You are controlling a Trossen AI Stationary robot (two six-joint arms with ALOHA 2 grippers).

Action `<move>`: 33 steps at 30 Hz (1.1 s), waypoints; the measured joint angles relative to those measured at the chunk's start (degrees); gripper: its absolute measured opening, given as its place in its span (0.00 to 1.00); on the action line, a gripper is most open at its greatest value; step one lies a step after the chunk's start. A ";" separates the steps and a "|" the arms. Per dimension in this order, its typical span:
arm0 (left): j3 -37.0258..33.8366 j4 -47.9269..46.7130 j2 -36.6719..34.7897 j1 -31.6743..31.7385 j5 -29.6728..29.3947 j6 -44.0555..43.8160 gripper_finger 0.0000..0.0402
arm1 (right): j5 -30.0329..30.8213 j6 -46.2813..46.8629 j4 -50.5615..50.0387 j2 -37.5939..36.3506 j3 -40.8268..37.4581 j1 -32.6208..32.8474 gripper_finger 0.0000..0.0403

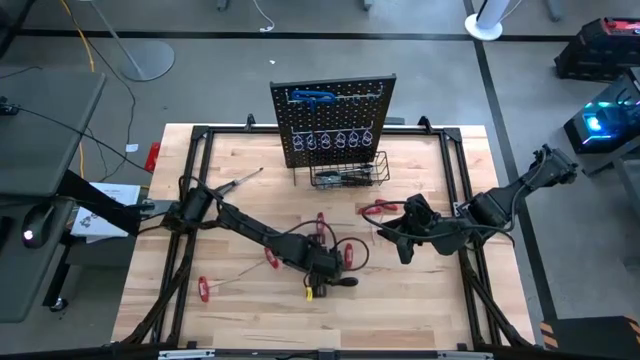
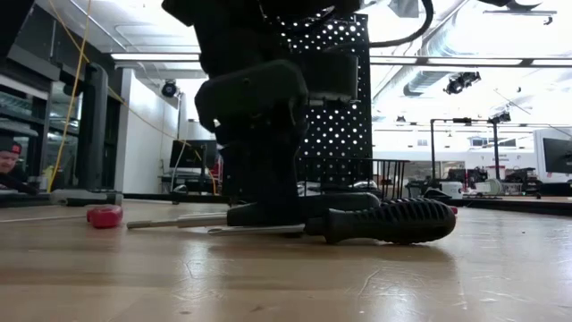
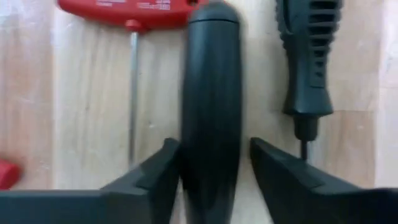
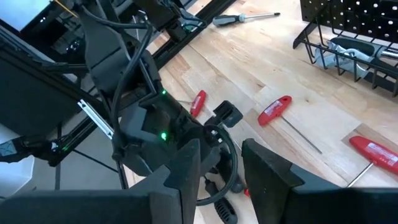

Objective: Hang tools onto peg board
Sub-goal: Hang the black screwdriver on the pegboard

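The black peg board stands upright at the table's far middle, with a blue tool on its top row and a wire basket at its foot. My left gripper points down at the table's near middle. It is open, one finger on each side of a smooth black tool handle that lies on the wood; narrow gaps show on both sides. Beside that handle lie a ribbed black screwdriver and a red T-handle key. My right gripper hangs open and empty above the table's right middle.
More red-handled tools lie around the left arm, and one sits near the left front. A red T-handle key lies by the right gripper. A screwdriver lies at the far left. A black frame borders the tabletop.
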 joint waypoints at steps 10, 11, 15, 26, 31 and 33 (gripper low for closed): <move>-0.56 -7.01 -12.43 2.66 -6.68 -1.45 0.25 | 0.95 0.33 1.78 -0.02 0.00 -0.02 0.28; -0.52 -7.52 -14.36 2.99 -7.90 -1.54 0.25 | 0.97 0.87 2.16 0.13 0.00 -0.03 0.28; -0.60 -5.37 -23.24 3.58 -13.89 -3.41 0.25 | -0.70 1.00 3.98 2.24 0.00 -0.45 0.29; -0.40 15.16 -37.29 3.86 -31.98 -0.57 0.25 | 0.22 -4.78 30.27 9.27 -0.01 -7.68 0.29; -0.51 19.52 -36.98 5.09 -33.27 0.51 0.25 | 0.34 -9.28 40.15 9.31 0.00 -12.68 0.33; -0.48 20.90 -37.11 5.31 -33.28 -0.02 0.25 | 0.44 -12.03 44.61 9.31 0.00 -13.72 0.37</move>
